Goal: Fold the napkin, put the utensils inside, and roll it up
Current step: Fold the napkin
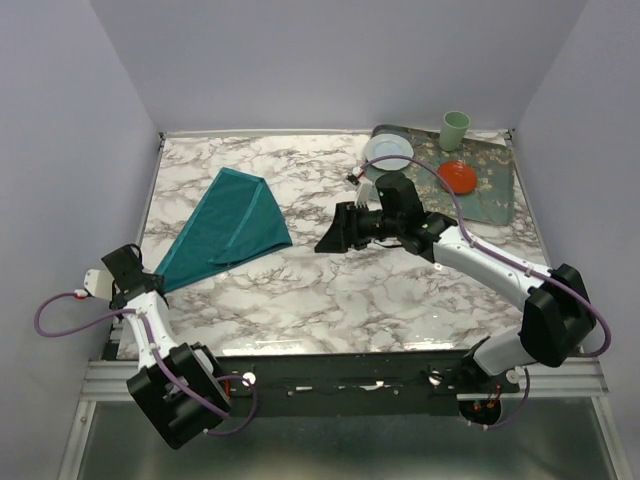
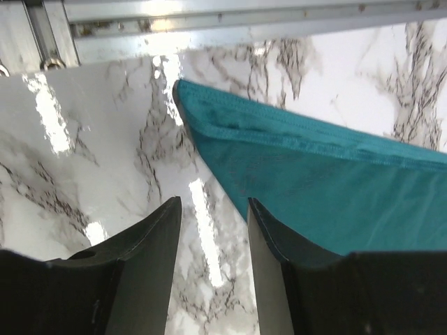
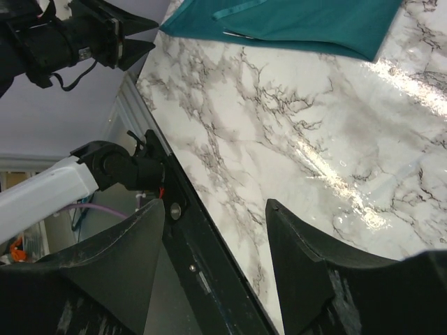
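1. Napkin (image 1: 228, 225), teal soft cloth, lies folded into a triangle on the left half of the white marble table (image 1: 400, 300), narrow corner toward the near-left edge.
2. Left gripper (image 2: 213, 202): jaws partly apart, empty, near that corner. Its wrist view shows the stacked stitched hems.
3. Right gripper (image 3: 215, 204): jaws wide, empty, mid-table. Only the top view shows the grey-green patterned tray (image 1: 495, 190).
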